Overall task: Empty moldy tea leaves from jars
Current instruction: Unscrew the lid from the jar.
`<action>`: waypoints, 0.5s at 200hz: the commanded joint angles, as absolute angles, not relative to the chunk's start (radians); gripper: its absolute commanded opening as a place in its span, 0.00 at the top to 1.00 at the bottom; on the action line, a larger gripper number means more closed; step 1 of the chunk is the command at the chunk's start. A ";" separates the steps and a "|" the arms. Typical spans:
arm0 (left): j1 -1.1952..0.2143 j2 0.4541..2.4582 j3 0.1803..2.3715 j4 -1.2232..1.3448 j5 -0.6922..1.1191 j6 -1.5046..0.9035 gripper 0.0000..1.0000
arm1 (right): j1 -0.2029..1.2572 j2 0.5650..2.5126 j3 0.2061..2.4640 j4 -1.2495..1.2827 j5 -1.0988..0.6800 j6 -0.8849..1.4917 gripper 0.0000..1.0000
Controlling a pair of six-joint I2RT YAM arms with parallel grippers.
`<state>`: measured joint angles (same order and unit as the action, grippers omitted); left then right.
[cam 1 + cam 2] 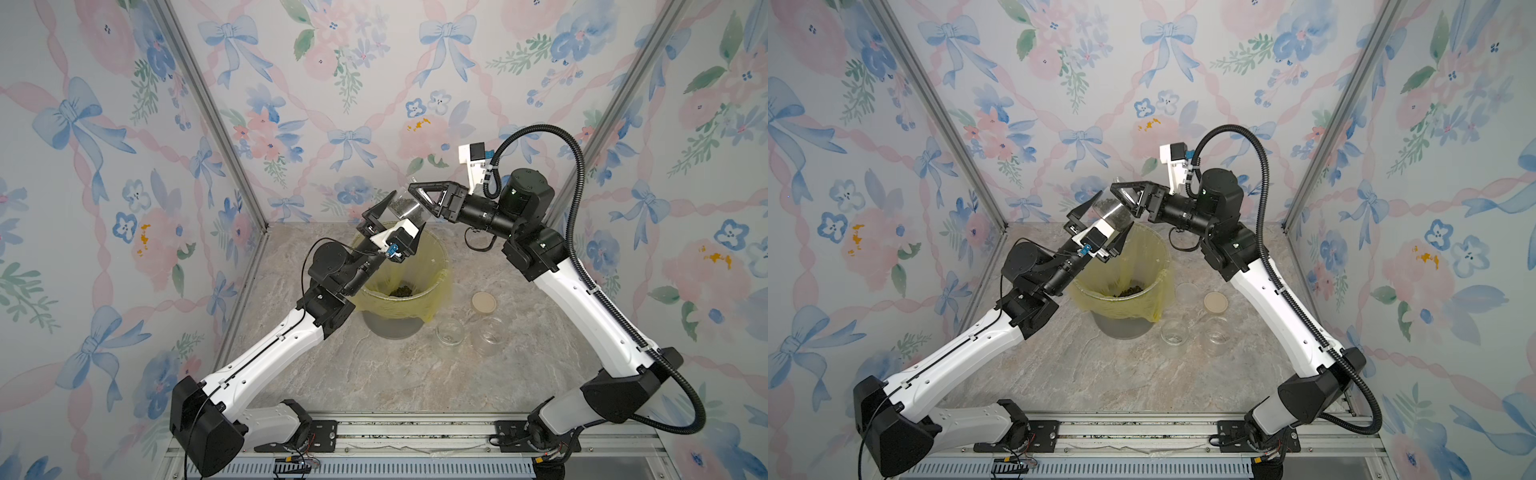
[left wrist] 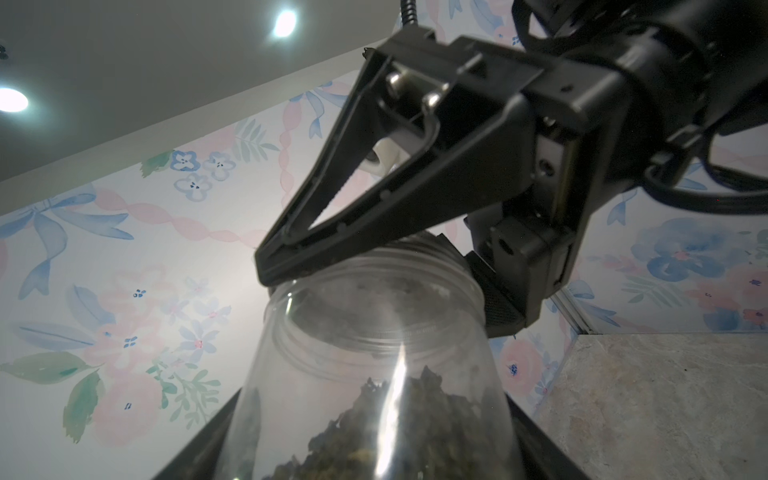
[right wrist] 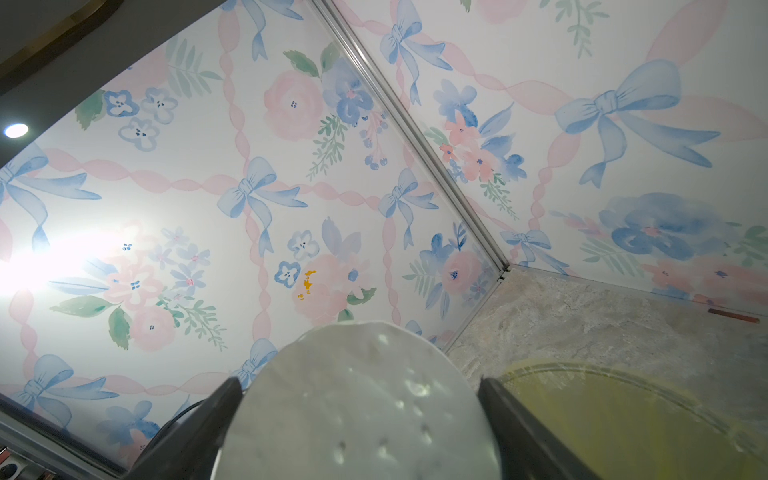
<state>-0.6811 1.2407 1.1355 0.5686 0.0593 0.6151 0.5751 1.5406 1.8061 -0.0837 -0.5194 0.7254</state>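
In both top views a clear jar [image 1: 400, 198] [image 1: 1105, 206] holding moldy tea leaves [image 1: 406, 208] [image 2: 374, 428] hangs tilted over the bin, with my left gripper [image 1: 401, 214] [image 1: 1106, 218] [image 2: 374, 436] shut on its body. My right gripper [image 1: 419, 199] [image 1: 1123, 199] [image 3: 359, 384] reaches in from the right. Its fingers [image 2: 340, 232] sit on either side of the jar's neck, closed against the edges of a whitish round lid [image 3: 361, 407]. More tea leaves [image 1: 401, 289] [image 1: 1129, 291] lie at the bottom of the bin.
The round bin [image 1: 440, 266] [image 1: 1163, 257] with its yellow bag stands mid-table under both grippers. Two empty clear jars [image 1: 450, 332] [image 1: 487, 336] and a tan disc lid [image 1: 483, 302] sit to its right. Patterned walls close in the left, back and right.
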 commanded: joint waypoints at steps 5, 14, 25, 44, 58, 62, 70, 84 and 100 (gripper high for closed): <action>-0.680 1.246 1.150 0.599 0.069 0.473 0.63 | 0.566 1.515 1.778 -0.037 -0.536 0.712 0.16; -0.678 1.248 1.150 0.598 0.076 0.447 0.63 | 0.565 1.513 1.774 -0.034 -0.540 0.712 0.16; -0.676 1.249 1.149 0.599 0.084 0.419 0.63 | 0.563 1.509 1.768 -0.031 -0.541 0.714 0.17; -0.676 1.252 1.152 0.598 0.096 0.376 0.63 | 0.559 1.503 1.759 -0.026 -0.548 0.715 0.17; -0.674 1.253 1.154 0.598 0.104 0.341 0.63 | 0.556 1.497 1.754 -0.022 -0.550 0.715 0.17; -0.673 1.253 1.154 0.598 0.108 0.330 0.63 | 0.555 1.496 1.751 -0.019 -0.552 0.716 0.17; -0.671 1.255 1.154 0.600 0.117 0.308 0.63 | 0.553 1.492 1.746 -0.013 -0.554 0.716 0.17; -0.664 1.253 1.153 0.604 0.135 0.267 0.63 | 0.547 1.488 1.739 -0.005 -0.559 0.719 0.17; -0.656 1.251 1.152 0.606 0.159 0.216 0.64 | 0.542 1.485 1.731 0.000 -0.566 0.722 0.17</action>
